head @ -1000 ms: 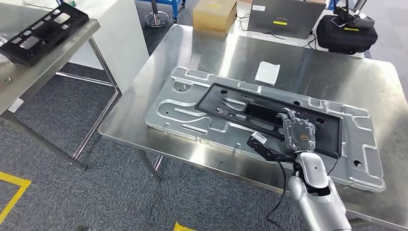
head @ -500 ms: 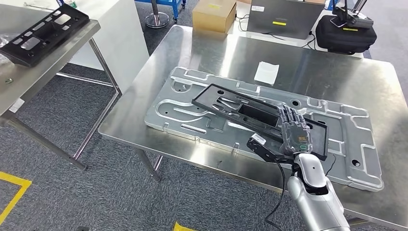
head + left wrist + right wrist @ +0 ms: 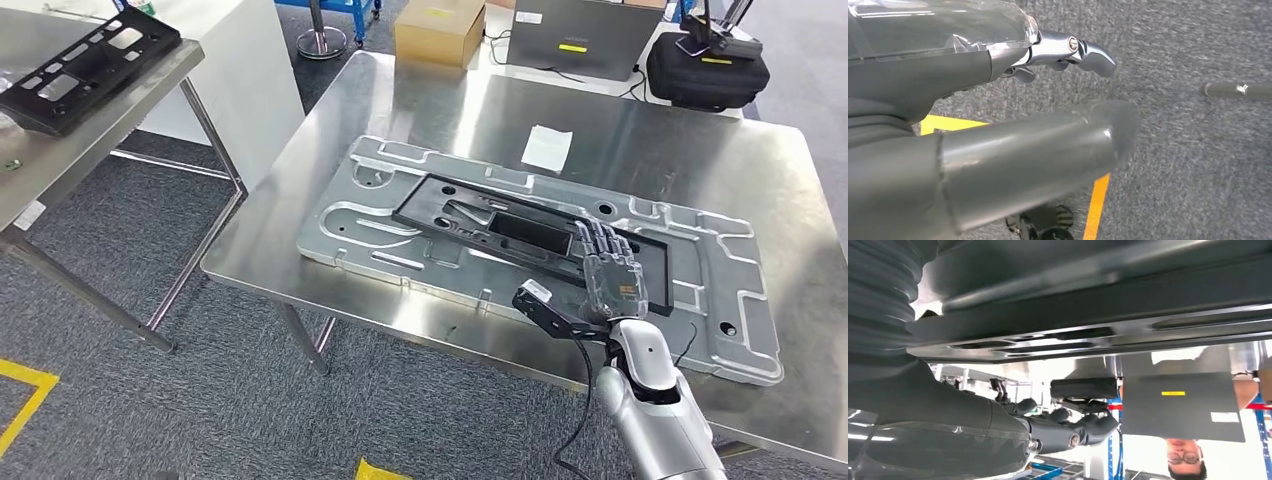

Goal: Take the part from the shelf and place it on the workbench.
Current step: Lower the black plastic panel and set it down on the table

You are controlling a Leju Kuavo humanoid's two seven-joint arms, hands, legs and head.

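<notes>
The black part point(image 3: 530, 235) lies on the grey metal plate point(image 3: 745, 300) on the counter point(image 3: 640, 140), its near edge under the right hand point(image 3: 612, 280), whose grasp cannot be made out. It looks stiff, flat, light and long, so an end hold would likely tip it. The left hand point(image 3: 998, 120) hangs over the floor, fingers spread, holding nothing.

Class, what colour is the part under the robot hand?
Black part, clearest in the head view.

A workshop is shown: shiny steel tables point(image 3: 640, 150), a grey carpet floor point(image 3: 150, 400) with yellow tape lines point(image 3: 30, 400), a cardboard box point(image 3: 437, 30).
</notes>
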